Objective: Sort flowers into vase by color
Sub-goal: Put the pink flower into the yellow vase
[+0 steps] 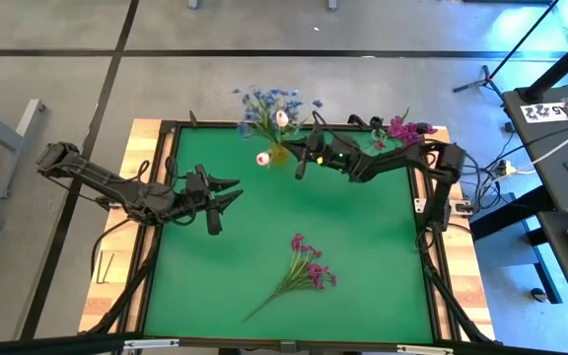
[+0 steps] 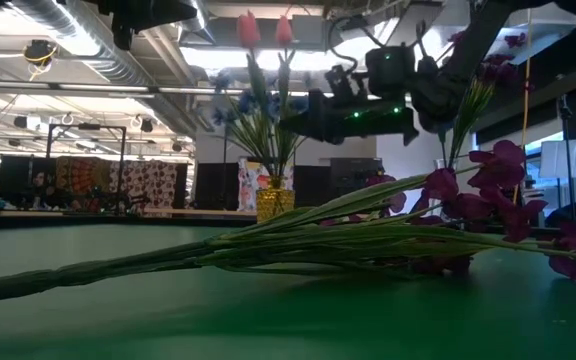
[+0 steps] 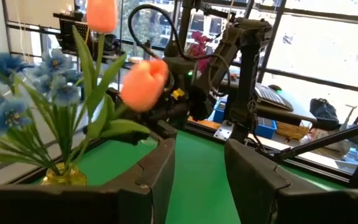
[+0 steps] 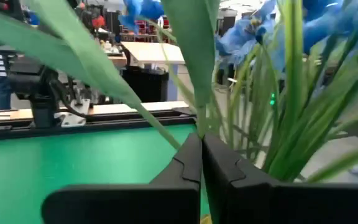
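A yellow vase (image 1: 279,154) at the far edge holds blue flowers (image 1: 264,102) and an orange-pink tulip bud (image 1: 282,118). A second tulip bud (image 1: 262,158) leans out toward the table's left. My right gripper (image 1: 301,168) is right at this vase, shut on a green stem (image 4: 197,127). Several magenta flowers (image 1: 304,271) lie flat on the green table, in its near middle. My left gripper (image 1: 227,192) hovers open over the table's left part. It points past the vase, with nothing between its fingers (image 3: 160,168). My right gripper pinches a thin green stem between its two fingertips, at the spot where two long leaves branch off (image 4: 199,132). The fingers come about level from the table's right side. The stem rises upright among the blue flowers. Leaves hide its lower end.
More magenta flowers (image 1: 402,128) stand upright at the far right corner, beside my right arm. A raised dark frame (image 1: 171,197) rims the green table. The near left part of the table (image 1: 205,286) is bare.
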You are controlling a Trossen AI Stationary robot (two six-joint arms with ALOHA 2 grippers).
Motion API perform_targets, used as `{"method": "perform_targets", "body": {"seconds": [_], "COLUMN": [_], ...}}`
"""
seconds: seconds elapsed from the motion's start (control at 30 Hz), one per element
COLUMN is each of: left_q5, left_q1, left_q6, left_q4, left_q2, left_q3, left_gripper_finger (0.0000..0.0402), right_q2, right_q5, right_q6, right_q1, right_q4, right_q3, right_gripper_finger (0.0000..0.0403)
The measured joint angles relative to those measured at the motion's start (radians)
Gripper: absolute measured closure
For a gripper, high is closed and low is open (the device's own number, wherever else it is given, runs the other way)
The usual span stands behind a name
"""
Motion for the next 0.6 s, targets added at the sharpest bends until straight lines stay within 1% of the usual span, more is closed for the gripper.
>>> {"method": "perform_targets", "body": {"seconds": [0.07, 0.3, 0.5, 0.6], "left_q5": [0.0, 0.0, 0.0, 0.0], "left_q1": [0.0, 0.0, 0.0, 0.0], "left_q6": [-0.01, -0.015, -0.02, -0.02], "left_q4": [-0.005, -0.005, -0.004, -0.004], "left_q2": [0.0, 0.0, 0.0, 0.0], "left_q3": [0.0, 0.0, 0.0, 0.0], "left_gripper_finger": [0.0266, 0.0266, 0.0266, 0.0266], "right_q2": [0.009, 0.01, 0.009, 0.008], "right_q5": [-0.001, -0.002, -0.076, -0.09], "right_q6": [0.019, 0.061, 0.129, 0.145], "right_q1": [0.001, 0.001, 0.002, 0.002], "right_q4": [-0.001, -0.086, -0.098, -0.105], "right_q3": [0.0, 0.0, 0.0, 0.0], "right_gripper_finger": [0.0401, 0.0401, 0.0401, 0.0401]}}
